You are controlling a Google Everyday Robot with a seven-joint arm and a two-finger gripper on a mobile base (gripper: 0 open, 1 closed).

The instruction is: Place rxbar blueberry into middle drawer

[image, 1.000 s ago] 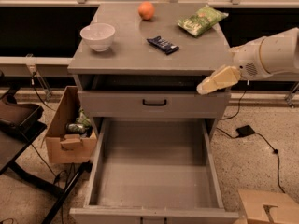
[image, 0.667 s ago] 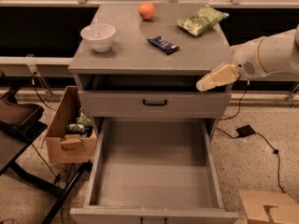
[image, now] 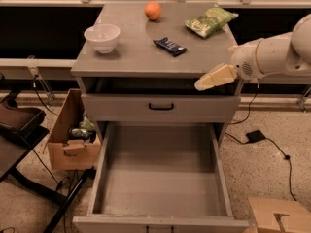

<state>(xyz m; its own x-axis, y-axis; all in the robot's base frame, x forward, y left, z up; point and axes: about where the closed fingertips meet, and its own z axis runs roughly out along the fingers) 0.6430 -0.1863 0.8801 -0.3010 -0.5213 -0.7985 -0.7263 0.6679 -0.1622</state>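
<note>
The rxbar blueberry [image: 170,46], a dark navy bar, lies flat on the grey cabinet top [image: 131,57], right of centre. The middle drawer [image: 160,178] is pulled wide open below, and its plain grey floor holds nothing. My gripper [image: 214,77], pale cream on a white arm coming in from the right, hovers at the cabinet's front right corner. It is level with the top's edge, below and to the right of the bar, and holds nothing.
On the cabinet top stand a white bowl [image: 102,37], an orange [image: 153,10] and a green chip bag [image: 210,21]. A shallower drawer front with a black handle [image: 161,107] sits above the open drawer. Cardboard boxes stand at the left [image: 73,135] and lower right [image: 279,215]. A cable [image: 262,140] lies on the floor.
My gripper and arm have shifted slightly to the left along the cabinet's front right corner. The bar and the drawers have not moved.
</note>
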